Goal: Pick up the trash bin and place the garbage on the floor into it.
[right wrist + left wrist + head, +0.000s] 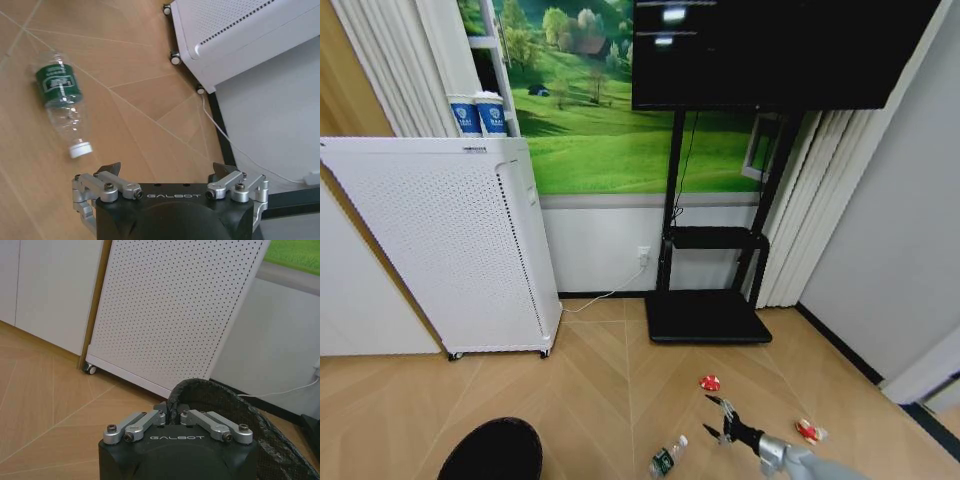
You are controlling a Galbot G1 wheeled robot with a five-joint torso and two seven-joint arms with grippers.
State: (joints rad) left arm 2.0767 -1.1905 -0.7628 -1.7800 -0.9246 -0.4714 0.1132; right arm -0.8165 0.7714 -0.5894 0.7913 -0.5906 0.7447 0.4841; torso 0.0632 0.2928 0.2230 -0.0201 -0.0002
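I hold trash bin (492, 452) rim clamped in left gripper (172, 421); right gripper (721, 420) spread wide, bottle (667, 459) at its eight o'clock; risk: round bottle rolls from fingers.

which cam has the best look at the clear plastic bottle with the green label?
Right wrist view: the clear plastic bottle with the green label lies whole on the wooden floor, white cap and label plain, beyond the open right gripper. The head view shows it small at the bottom edge. The left wrist view looks elsewhere.
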